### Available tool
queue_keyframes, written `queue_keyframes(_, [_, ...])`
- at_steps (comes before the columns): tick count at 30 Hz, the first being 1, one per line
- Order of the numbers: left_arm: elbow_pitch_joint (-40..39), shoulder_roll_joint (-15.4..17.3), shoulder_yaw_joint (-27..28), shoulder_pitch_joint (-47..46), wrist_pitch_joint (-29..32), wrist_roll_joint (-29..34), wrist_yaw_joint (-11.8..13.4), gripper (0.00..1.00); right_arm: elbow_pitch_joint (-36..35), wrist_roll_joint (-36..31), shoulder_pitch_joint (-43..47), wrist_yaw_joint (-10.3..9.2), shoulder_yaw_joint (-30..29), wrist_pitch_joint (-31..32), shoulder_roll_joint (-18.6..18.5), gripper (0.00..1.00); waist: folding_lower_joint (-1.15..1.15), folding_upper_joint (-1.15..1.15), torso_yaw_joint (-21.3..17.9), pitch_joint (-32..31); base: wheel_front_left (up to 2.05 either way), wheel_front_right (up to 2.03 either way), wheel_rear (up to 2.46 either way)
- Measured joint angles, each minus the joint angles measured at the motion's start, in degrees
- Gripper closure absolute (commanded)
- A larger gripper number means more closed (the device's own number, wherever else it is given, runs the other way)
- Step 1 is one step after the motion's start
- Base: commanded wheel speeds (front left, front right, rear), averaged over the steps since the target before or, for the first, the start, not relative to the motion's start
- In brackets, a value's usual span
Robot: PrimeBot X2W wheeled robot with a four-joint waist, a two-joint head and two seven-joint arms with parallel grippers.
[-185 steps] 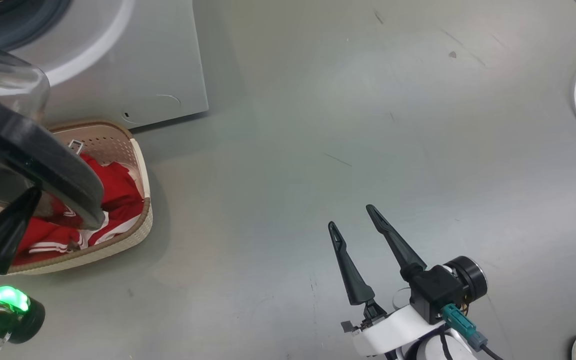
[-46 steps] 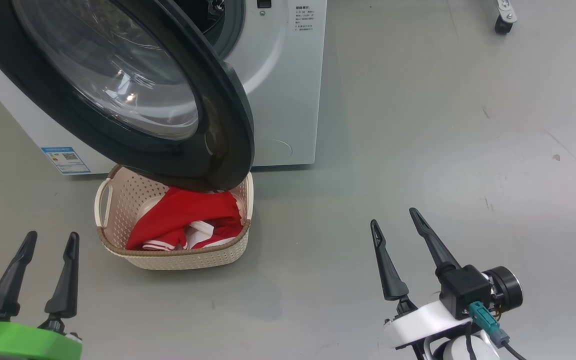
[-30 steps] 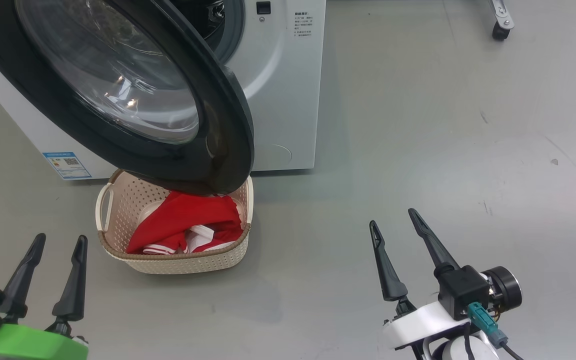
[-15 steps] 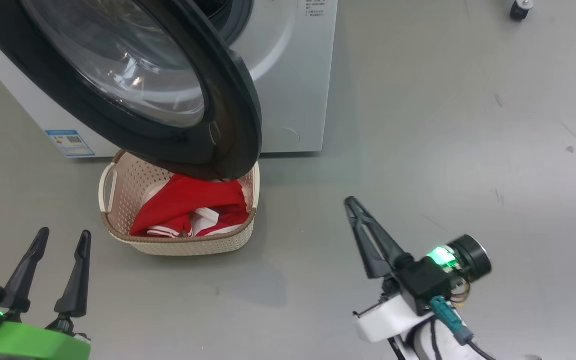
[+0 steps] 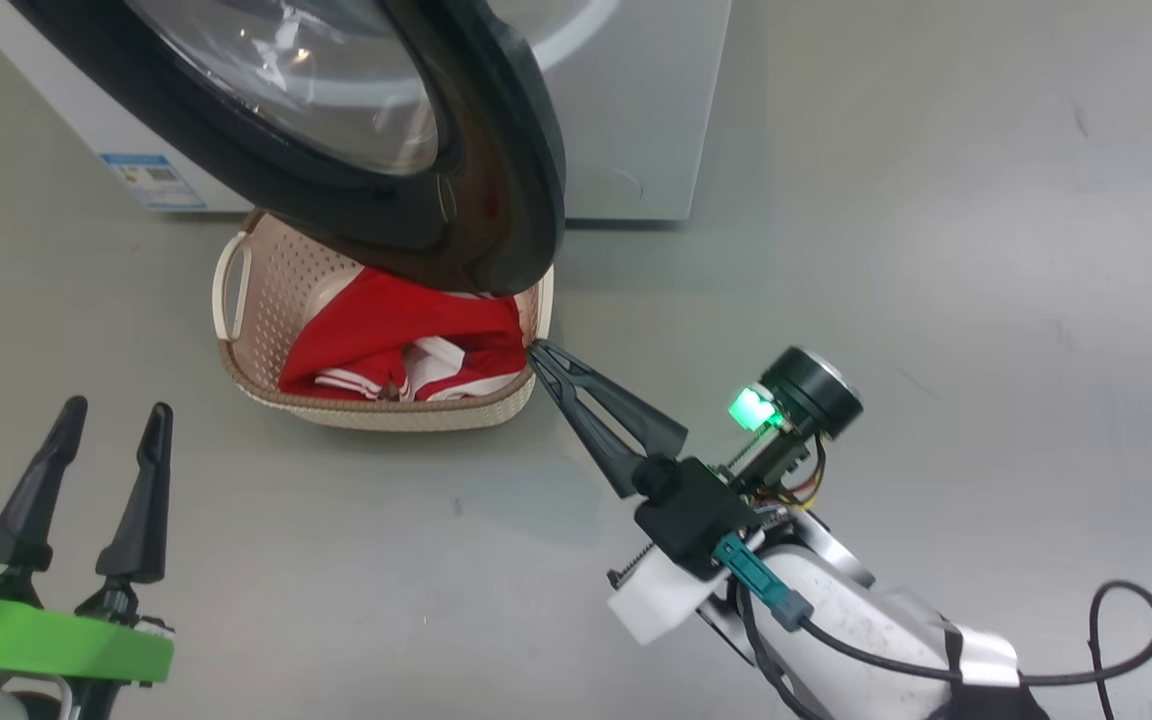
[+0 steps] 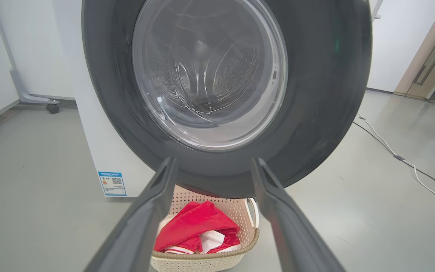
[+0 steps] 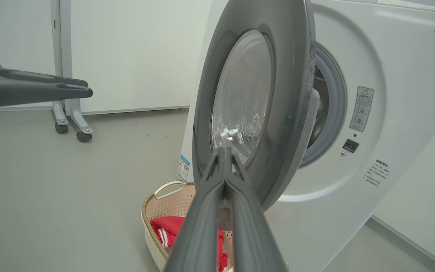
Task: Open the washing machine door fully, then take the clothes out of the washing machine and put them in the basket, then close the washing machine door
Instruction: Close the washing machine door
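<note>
The washing machine door [image 5: 511,170] stands part open, its black rim hanging over the cream basket [image 5: 376,412]. Red clothes [image 5: 386,325] with white stripes lie in the basket. My right gripper [image 5: 536,348] is shut on nothing, its tips by the basket's right rim, just under the door's lower edge. In the right wrist view the right gripper [image 7: 225,149] points at the door [image 7: 293,94] from its outer side; I cannot tell whether it touches. My left gripper [image 5: 114,408] is open at the lower left, well short of the basket. The left gripper [image 6: 213,162] faces the door's glass [image 6: 210,71]. The white washing machine [image 7: 391,94] stands behind.
A wheeled frame leg [image 7: 68,121] stands on the grey floor left of the machine. A white cable [image 6: 391,155] runs along the floor at the right of the left wrist view. My left gripper [image 7: 88,87] reaches in from the left of the right wrist view.
My right gripper has shut and swung left and forward, up to the basket's rim under the door. The head camera has tilted down. The left gripper has opened.
</note>
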Motion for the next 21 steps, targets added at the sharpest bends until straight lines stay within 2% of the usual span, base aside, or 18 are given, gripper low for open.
queue_keyframes(7, [-0.6, 0.7, -0.4, -3.1, 0.0, -1.9, 0.0, 0.00, 3.0, 0.0, -9.0, 0.02, 3.2, 2.7, -0.2, 1.00, 0.00, 0.00, 2.2, 4.6, 0.00, 0.00, 0.00])
queue_keyframes(15, [-0.8, 1.2, -1.5, -6.2, 0.0, -3.1, 0.0, 0.00, 6.0, 0.6, -16.1, -0.18, 4.2, 4.1, -0.3, 1.00, 0.00, 0.00, 4.5, 8.8, 0.00, 0.00, 0.00])
queue_keyframes(21, [-0.5, 1.3, -1.5, -7.6, 0.0, -4.4, 0.0, 0.00, 8.5, 2.2, -19.7, -1.14, 4.2, 4.2, -0.5, 1.00, 0.00, 0.00, 6.2, 11.3, 0.00, 0.00, 0.00])
